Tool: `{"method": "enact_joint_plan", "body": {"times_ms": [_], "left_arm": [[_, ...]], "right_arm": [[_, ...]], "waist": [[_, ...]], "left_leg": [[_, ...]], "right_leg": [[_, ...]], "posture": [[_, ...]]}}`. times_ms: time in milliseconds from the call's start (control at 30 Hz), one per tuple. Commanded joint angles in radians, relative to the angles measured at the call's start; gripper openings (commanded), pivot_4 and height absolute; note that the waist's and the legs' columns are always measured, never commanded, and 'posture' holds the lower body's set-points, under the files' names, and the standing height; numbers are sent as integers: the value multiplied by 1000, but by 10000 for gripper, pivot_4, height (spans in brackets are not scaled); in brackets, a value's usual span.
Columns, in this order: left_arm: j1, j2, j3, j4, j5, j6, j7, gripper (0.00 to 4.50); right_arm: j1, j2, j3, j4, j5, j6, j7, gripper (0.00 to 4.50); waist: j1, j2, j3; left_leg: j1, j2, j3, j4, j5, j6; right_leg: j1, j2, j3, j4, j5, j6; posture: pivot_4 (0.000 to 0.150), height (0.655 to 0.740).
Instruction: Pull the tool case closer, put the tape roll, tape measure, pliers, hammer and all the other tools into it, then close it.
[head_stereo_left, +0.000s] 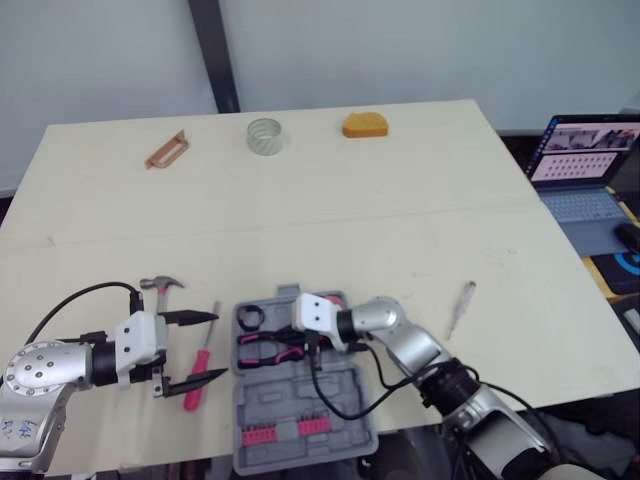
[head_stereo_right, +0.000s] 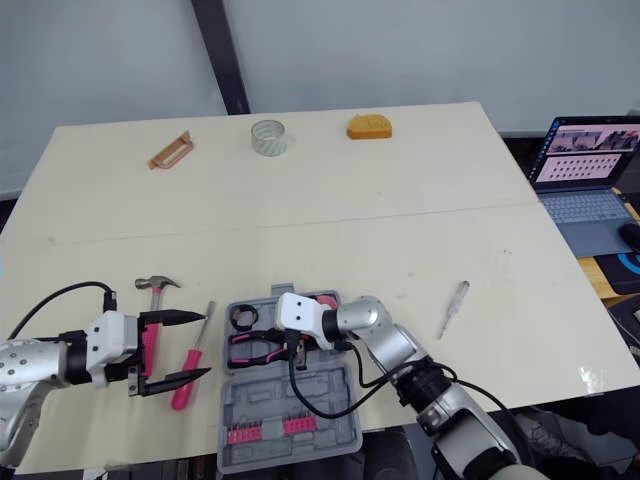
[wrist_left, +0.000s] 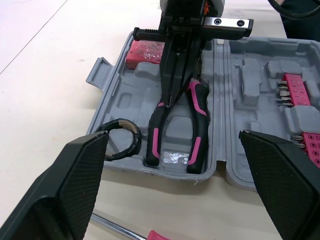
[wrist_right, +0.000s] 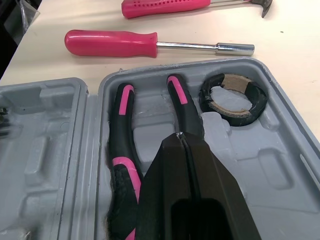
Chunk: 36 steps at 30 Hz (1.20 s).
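Nearest the edge of the tabletop (head_stereo_left: 400, 230), the grey tool case (head_stereo_left: 300, 400) is seen lying open, with a pink bit strip (head_stereo_left: 285, 432) in its nearer half. In the farther half the pliers (wrist_left: 195, 125) are seated in a moulded recess, long axis running across the robot, handles pointing toward its left; the head is hidden under the right gripper (wrist_right: 181, 136). The right wrist view shows those fingers pressed together with nothing between them, tip resting at the inner edge of one handle; this seam cannot be made out from the head views. A black tape roll (wrist_right: 257, 96) is lodged in the case corner just beside the handle ends. Left of the case, the left gripper (head_stereo_left: 218, 347) is held with fingers (wrist_left: 80, 180) spread wide, over a pink-handled screwdriver (head_stereo_left: 200, 372) whose shaft points away from the robot. The hammer (head_stereo_left: 160, 285) lies just beyond, handle partly covered by that gripper. A small screwdriver (head_stereo_left: 461, 305) lies well right of the case. At the far edge are noted a tan bracket-shaped tool (head_stereo_left: 167, 150), a clear tape roll (head_stereo_left: 265, 146) and an orange bread-slice-shaped item (head_stereo_left: 364, 125). A laptop (head_stereo_left: 585, 170) sits off to the right.
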Motion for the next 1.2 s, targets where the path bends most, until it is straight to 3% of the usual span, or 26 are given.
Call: {"method": "enact_joint_plan", "body": {"times_ms": [33,167,567,867,1200], "left_arm": [[-5,-4,1,-8,1,-16,5,45000],[-8,-5,-3,-6,1,-14,4,45000],[-13,-2,-11,-7,1,-8,9,45000],[-25,-5,-24,0,3,-8,19,45000],[-33,-17,-39,-2,9,-8,37,45000]], "right_arm": [[36,-10,41,72,-50,54,-2,299],[45,-8,52,87,-57,89,-7,299],[36,-8,83,149,-92,144,-23,299],[22,-2,16,109,-17,96,15,299],[-9,-20,75,196,-105,185,-9,299]], "waist": [[0,0,0],[3,1,-2],[3,7,-23],[4,8,-25],[4,8,-24]], "left_leg": [[1,0,0,0,0,0],[14,0,0,-4,0,0],[15,0,0,-5,0,0],[15,0,0,-4,-1,0],[15,0,0,-4,-1,0]], "right_leg": [[1,0,0,0,0,0],[14,0,0,-3,-1,-1],[15,0,0,-5,-1,-1],[15,0,0,-5,-1,-1],[16,0,0,-6,-1,-1]], "posture": [[1500,7400],[1500,7400],[1500,7400],[1500,7400],[1500,7400]]}}
